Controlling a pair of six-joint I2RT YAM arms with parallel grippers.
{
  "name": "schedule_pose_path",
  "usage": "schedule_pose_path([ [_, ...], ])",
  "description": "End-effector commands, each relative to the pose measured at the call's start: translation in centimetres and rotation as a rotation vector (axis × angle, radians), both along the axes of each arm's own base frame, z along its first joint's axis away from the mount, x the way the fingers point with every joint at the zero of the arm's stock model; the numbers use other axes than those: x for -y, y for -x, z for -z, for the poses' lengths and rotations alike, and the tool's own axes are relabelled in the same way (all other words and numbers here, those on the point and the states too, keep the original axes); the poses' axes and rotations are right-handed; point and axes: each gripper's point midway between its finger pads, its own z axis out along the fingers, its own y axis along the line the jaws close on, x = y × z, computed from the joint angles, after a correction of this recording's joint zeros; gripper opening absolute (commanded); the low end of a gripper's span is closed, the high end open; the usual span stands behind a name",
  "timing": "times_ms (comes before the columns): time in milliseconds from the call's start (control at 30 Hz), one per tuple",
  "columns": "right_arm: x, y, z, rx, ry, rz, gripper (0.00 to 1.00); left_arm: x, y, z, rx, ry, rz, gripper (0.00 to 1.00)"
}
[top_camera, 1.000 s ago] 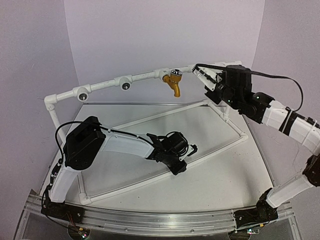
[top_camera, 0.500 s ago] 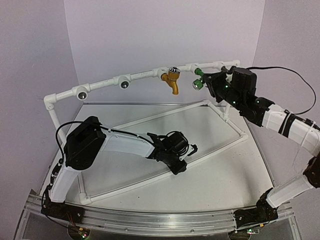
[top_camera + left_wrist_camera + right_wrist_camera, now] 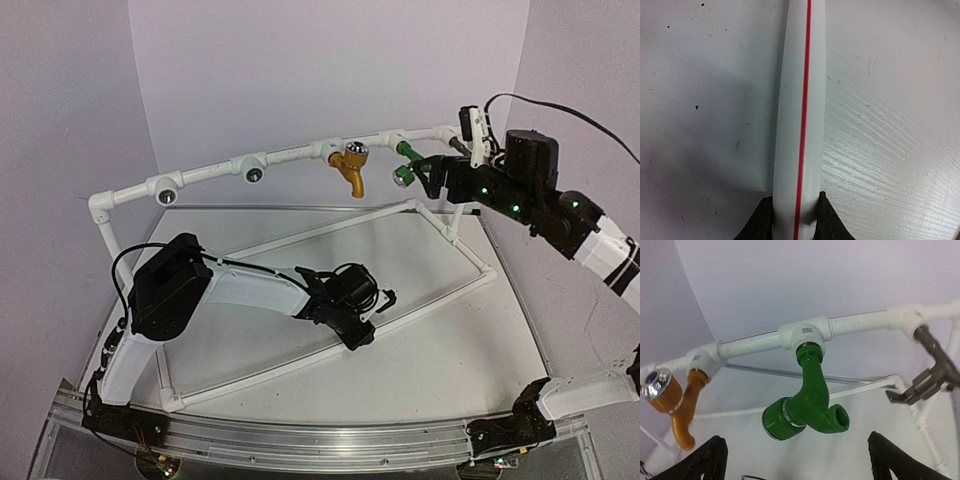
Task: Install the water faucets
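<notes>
The green faucet (image 3: pixel 807 405) is hanging from the top bar of the white pipe frame (image 3: pixel 860 322), beside the yellow faucet (image 3: pixel 677 402), while the right fingers (image 3: pixel 890 455) are standing wide open near it, holding nothing, and the left fingers (image 3: pixel 762 222) are squeezing a low pipe of the frame on the table (image 3: pixel 890 125).

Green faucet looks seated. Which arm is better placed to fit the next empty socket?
Probably right. The right gripper hangs open and empty at rail height facing the green faucet, while the left gripper is shut on the low frame pipe, apparently steadying it. The empty sockets sit further left.
</notes>
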Motion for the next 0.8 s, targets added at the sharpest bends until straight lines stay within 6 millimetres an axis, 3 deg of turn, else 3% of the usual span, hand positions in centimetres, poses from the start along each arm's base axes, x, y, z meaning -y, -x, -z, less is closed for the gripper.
schedule_pose_path([
  [0, 0.9, 2.3, -1.2, 0.240, 0.762, -0.235, 0.98, -4.1, 2.9, 7.6, -0.148, -0.202, -0.034, 0.00],
  [167, 2.9, 0.5, 0.1, 0.386, 1.398, -0.283, 0.98, -4.2, 2.8, 7.9, -0.148, -0.207, -0.033, 0.00],
  [367, 2.9, -2.4, -1.6, 0.565, 1.740, -0.171, 0.98, -4.3, 2.7, 8.1, -0.144, -0.213, -0.035, 0.00],
  [600, 0.9, -4.9, -0.9, 0.614, 1.790, -0.127, 0.98, -4.2, 2.9, 8.3, -0.153, -0.212, -0.029, 0.00],
  [767, -0.4, -6.1, 0.0, 0.610, 1.736, -0.118, 0.71, -4.3, 2.8, 8.2, -0.149, -0.215, -0.031, 0.00],
])
